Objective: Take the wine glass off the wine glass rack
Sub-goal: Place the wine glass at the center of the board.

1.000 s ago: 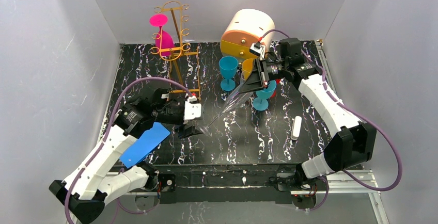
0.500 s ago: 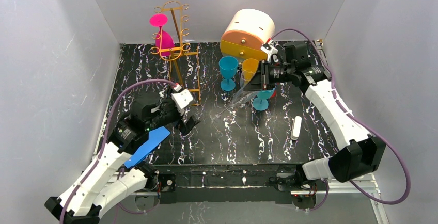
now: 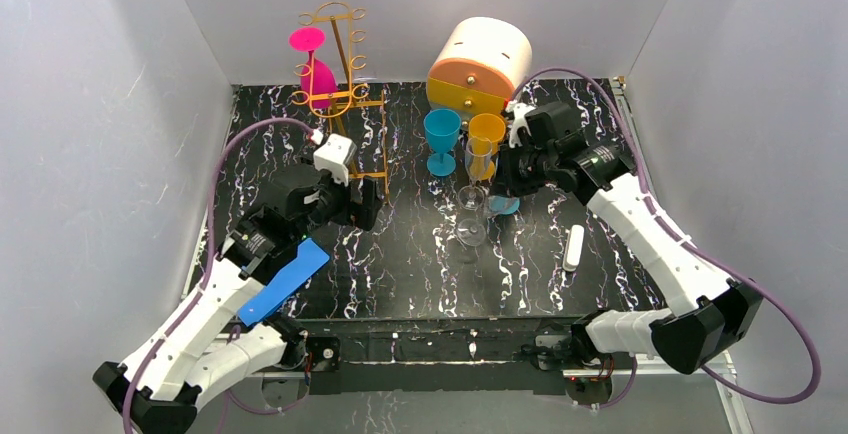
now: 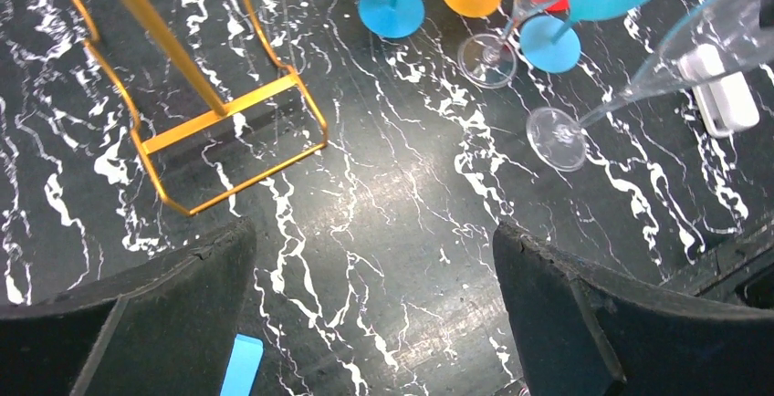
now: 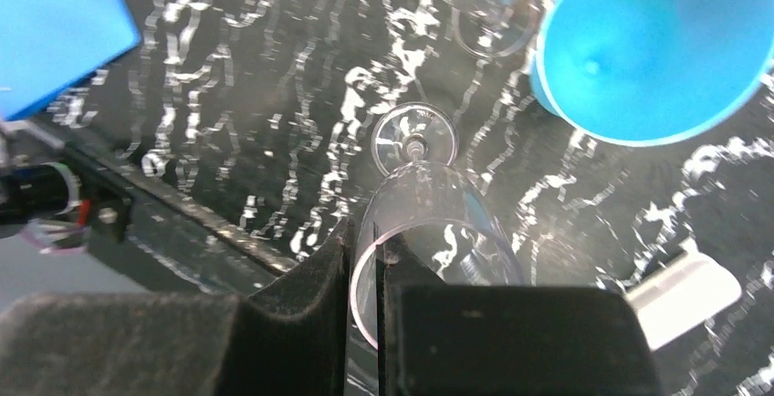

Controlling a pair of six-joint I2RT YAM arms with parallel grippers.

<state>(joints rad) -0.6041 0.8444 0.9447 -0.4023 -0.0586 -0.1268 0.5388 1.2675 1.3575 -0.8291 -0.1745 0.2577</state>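
At the far left a flat blue card (image 3: 285, 279) lies on the black, white-veined worktop (image 3: 420, 274). Just beside it the left end effector (image 4: 372, 232) hovers with its jaws spread wide and nothing between them. It is aimed out over the open worktop to the right of the rectangular wire base of the rack (image 4: 217, 110). The rack is thin gold wire, hard and slick by the look of it, with a slanting post and small looped rings.

The pink glass (image 3: 320, 81) hangs upside down high on the rack's left side, foot up and bowl down, its long axis near vertical. It looks like smooth opaque plastic. From the left end effector it lies farther back and well above, outside the wrist view. That arm is plainly the nearer one. The reach likely has to go up and back, and the glass probably must slide sideways out of its holder rather than lift straight.

To the right, the right end effector (image 5: 367, 250) is pinched on the rim of a tilted clear glass (image 5: 438, 213) beside a blue glass (image 5: 653, 45). It is occupied and well apart from the rack.
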